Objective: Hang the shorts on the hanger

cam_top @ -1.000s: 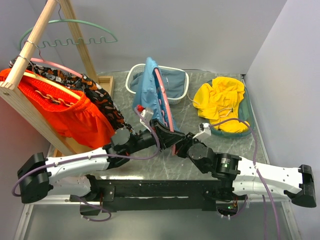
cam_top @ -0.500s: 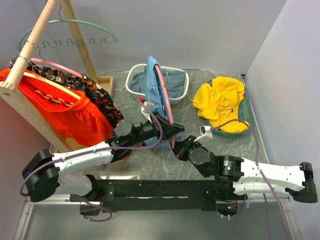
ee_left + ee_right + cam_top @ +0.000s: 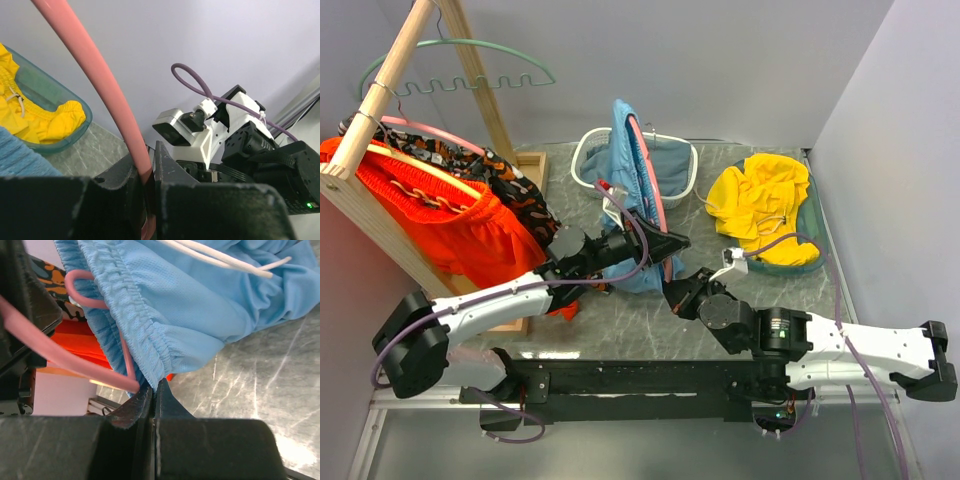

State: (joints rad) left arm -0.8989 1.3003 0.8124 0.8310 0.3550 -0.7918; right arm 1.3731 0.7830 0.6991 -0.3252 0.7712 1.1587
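Note:
The light blue shorts [image 3: 628,175] hang upright on the pink hanger [image 3: 647,170] above the middle of the table, in front of a white basket [image 3: 582,160]. My left gripper [image 3: 670,245] is shut on the hanger's pink arm [image 3: 100,85], low on its near end. My right gripper [image 3: 670,292] sits just below it, shut on the gathered waistband [image 3: 135,335] of the shorts [image 3: 200,295]. In the right wrist view the white drawstring [image 3: 215,260] lies across the fabric and the pink hanger [image 3: 55,355] runs past the jaws.
A wooden rack [image 3: 390,90] at the left carries bright orange shorts [image 3: 430,225], a patterned garment [image 3: 505,185] and a green hanger [image 3: 470,60]. A teal tray [image 3: 812,245] with a yellow garment [image 3: 760,205] stands at the right, by the wall.
The left gripper has shifted toward the back of the table and the right one slightly up, with the hanger and shorts. The hanger stands more upright, and the shorts hang lower, near the right gripper.

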